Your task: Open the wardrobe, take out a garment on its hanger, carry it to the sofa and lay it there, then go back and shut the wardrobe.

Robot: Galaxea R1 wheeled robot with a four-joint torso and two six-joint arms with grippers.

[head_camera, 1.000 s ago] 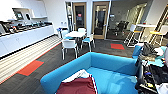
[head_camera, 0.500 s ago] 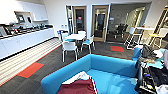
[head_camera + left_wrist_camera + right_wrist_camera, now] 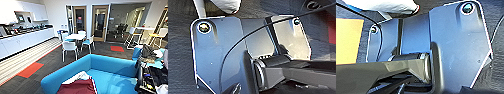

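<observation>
Pincer state on either arm, can't tell; maroon varsity jacket with white sleeves [image 3: 79, 85] is lying on the big bright blue sofa [image 3: 112, 67].

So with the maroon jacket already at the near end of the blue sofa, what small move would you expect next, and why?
Probably a small release check, then backing away: the garment seems to lie across the sofa seat near its left arm, white sleeve on top. Neither wrist view shows a gripper holding it.
</observation>
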